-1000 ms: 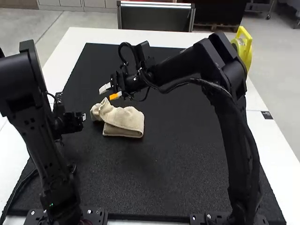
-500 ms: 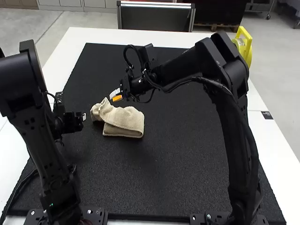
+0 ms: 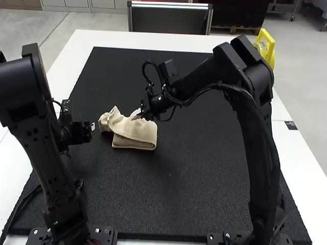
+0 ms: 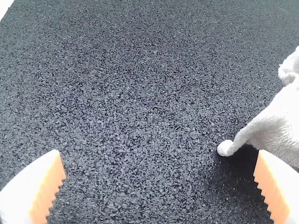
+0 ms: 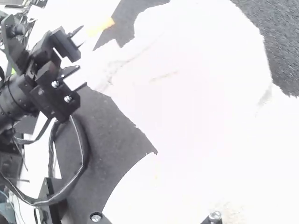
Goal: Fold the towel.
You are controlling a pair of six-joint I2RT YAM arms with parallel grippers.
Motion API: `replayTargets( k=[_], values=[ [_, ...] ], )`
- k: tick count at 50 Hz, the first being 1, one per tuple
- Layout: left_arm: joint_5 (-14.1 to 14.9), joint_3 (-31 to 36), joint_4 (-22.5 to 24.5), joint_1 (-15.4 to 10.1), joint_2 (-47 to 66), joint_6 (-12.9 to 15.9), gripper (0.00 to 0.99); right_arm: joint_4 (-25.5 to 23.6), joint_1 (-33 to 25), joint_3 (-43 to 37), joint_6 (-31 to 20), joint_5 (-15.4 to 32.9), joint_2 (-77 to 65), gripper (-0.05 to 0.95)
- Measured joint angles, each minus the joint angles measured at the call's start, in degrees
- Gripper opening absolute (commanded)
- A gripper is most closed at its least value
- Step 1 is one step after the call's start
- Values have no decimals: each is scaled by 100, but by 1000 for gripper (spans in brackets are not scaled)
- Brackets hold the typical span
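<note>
A cream towel point(image 3: 137, 128) lies as a small folded bundle left of the mat's middle, its far-left end bunched up in a peak. My left gripper point(image 3: 93, 126) stands open just left of it, apart from the cloth. In the left wrist view this gripper point(image 4: 160, 161) has bare mat between its fingers, and a corner of the towel point(image 4: 280, 123) rises close by one fingertip. My right gripper point(image 3: 135, 114) is at the towel's far side, over its upper edge. Bright towel point(image 5: 201, 70) lies below the right gripper point(image 5: 155, 186) in the right wrist view; its hold is unclear.
A black mat point(image 3: 194, 184) covers most of the white table point(image 3: 301, 168). A yellow object point(image 3: 265, 48) stands at the far right edge, behind the right arm's elbow. The right arm reaches across the mat's far half.
My right gripper first moved right, then came nearer and down onto the towel's far edge. The left arm and the towel look unmoved.
</note>
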Motion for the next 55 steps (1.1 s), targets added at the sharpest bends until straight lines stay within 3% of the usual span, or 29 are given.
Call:
replayTargets(
  k=[55],
  values=[
    [4, -11, -70, 0, -13, -4, 959, 201, 11, -190, -457, -17, 817, -20]
  ],
)
